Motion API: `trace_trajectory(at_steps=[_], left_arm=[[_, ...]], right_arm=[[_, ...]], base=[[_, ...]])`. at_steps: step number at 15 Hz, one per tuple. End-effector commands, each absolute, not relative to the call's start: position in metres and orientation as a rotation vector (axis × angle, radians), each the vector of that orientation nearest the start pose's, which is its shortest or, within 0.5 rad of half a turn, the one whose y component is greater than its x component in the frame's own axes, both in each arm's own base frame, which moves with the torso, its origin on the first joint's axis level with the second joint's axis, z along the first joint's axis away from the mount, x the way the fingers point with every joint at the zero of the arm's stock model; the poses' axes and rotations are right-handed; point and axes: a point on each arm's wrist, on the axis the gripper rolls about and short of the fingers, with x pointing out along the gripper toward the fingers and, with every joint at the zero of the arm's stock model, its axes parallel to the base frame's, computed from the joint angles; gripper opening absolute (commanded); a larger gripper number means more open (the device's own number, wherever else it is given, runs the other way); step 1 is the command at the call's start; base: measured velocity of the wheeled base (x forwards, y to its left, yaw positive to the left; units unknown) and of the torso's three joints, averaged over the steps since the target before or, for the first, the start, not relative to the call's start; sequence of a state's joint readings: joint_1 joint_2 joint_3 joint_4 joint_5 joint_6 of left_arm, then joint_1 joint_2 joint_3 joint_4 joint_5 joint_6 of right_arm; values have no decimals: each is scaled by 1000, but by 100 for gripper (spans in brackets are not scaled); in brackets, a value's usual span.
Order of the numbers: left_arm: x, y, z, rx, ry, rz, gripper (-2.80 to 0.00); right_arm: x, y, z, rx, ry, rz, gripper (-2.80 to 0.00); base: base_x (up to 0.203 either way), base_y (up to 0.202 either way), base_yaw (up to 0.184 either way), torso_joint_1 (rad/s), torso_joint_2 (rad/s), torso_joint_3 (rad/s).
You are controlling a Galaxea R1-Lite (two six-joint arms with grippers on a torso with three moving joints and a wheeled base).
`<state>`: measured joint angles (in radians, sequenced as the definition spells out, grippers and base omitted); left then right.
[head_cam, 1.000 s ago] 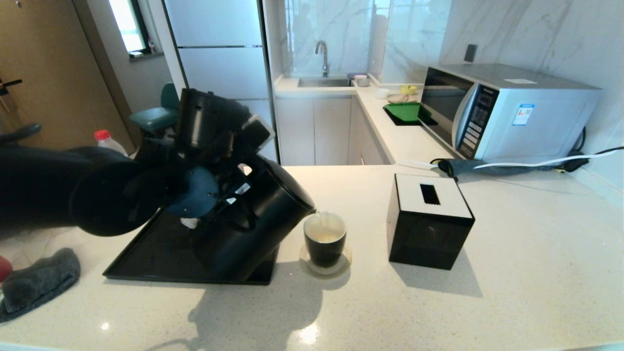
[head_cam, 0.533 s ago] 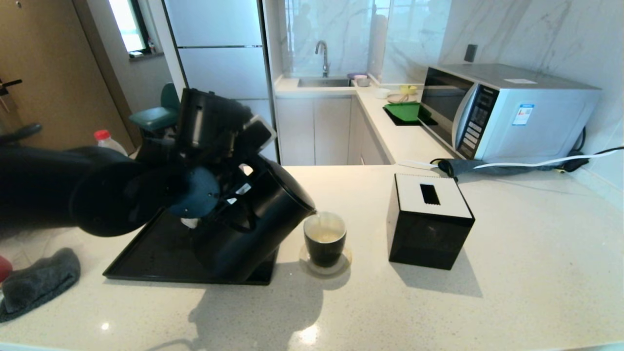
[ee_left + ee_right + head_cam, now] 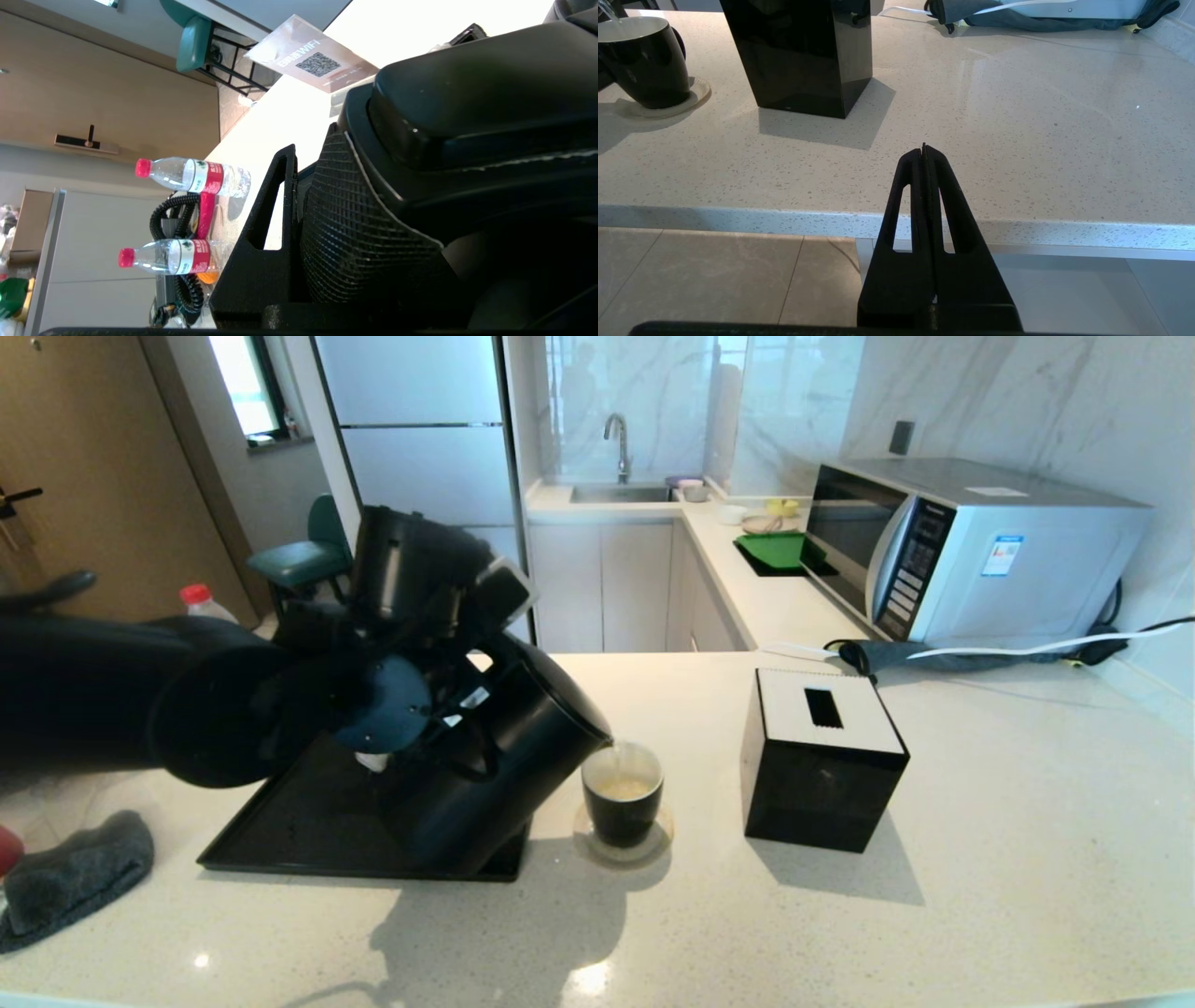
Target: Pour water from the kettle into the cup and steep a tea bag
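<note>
Over at nine o'clock the left pincer (image 3: 448, 709) has the kettle (image 3: 495, 756) by its handle, fingers clamped on it, body tipped hard toward three o'clock above the black tray (image 3: 280, 831). The spout hangs right over the rim of the cup (image 3: 623, 795), a thin stream of water (image 3: 616, 761) running in, pale liquid pooling against the white inside. That kettle looks rigid and heavy with its load, so the loop handle is the sensible hold, and the weight will shift as it empties. The cup sits on a small coaster (image 3: 653, 845), glossy and likely slick, easy to nudge, just beside the tray and near the black box (image 3: 822, 775) at three o'clock. No tea bag visible anywhere. The left wrist view gives the textured handle filling about the right half of the frame, plus two red-capped bottles (image 3: 191, 175) the head view barely catches. The right wrist view shows what the head view misses entirely: the right pincer (image 3: 924, 154), parked off the desk (image 3: 1017, 140) edge at five o'clock, fingers pressed together on nothing.
</note>
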<state>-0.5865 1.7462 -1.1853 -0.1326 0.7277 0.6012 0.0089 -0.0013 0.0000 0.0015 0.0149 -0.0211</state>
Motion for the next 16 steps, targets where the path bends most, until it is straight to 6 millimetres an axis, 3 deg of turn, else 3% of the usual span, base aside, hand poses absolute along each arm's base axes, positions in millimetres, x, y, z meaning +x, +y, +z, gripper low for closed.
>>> trace_trajectory(at_steps=[1, 9, 16], left_arm=[[283, -171, 224, 861, 379, 34, -280], [282, -171, 223, 811, 374, 39, -280], [270, -171, 208, 686, 357, 43, -280]], right_arm=[[-23, 0, 75, -21, 1, 25, -280], [-23, 0, 75, -22, 1, 25, -280], [-23, 0, 75, -21, 1, 25, -280]], base=[[0, 0, 0, 0, 0, 0], [0, 0, 0, 0, 0, 0], [0, 0, 0, 0, 0, 0]])
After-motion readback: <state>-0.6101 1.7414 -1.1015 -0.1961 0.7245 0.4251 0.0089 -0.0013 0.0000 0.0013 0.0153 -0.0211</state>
